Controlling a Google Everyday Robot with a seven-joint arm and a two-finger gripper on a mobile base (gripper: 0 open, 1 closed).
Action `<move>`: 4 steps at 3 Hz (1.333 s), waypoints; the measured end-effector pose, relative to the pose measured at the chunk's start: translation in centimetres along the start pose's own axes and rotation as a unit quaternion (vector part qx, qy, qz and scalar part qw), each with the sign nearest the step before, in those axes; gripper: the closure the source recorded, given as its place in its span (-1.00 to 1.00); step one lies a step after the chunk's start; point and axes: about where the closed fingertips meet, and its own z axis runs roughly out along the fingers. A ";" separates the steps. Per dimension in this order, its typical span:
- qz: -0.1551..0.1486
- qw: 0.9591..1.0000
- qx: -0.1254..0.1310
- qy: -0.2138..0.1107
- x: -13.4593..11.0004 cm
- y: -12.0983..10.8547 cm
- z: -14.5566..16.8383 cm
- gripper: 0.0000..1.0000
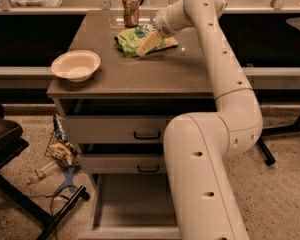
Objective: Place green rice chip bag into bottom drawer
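Observation:
The green rice chip bag (131,39) lies flat on the brown cabinet top (155,71), towards the back. My gripper (146,44) hangs over the bag's middle with its pale fingers pointing down and left onto it. The bottom drawer (132,206) is pulled out below the two upper drawers; its grey tray shows, and my arm hides its right part.
A brownish drink can (130,9) stands just behind the bag. A white bowl (75,65) sits at the cabinet top's left edge. The two upper drawers (140,132) with black handles are shut. Litter and a black stand (60,156) are on the floor at left.

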 end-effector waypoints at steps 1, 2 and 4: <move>0.017 0.999 -0.050 -0.011 0.8 2.6 1.6 -1.00; 0.021 0.998 -0.065 -0.014 0.9 3.3 1.9 -0.71; 0.021 0.998 -0.064 -0.014 0.3 3.3 1.4 0.37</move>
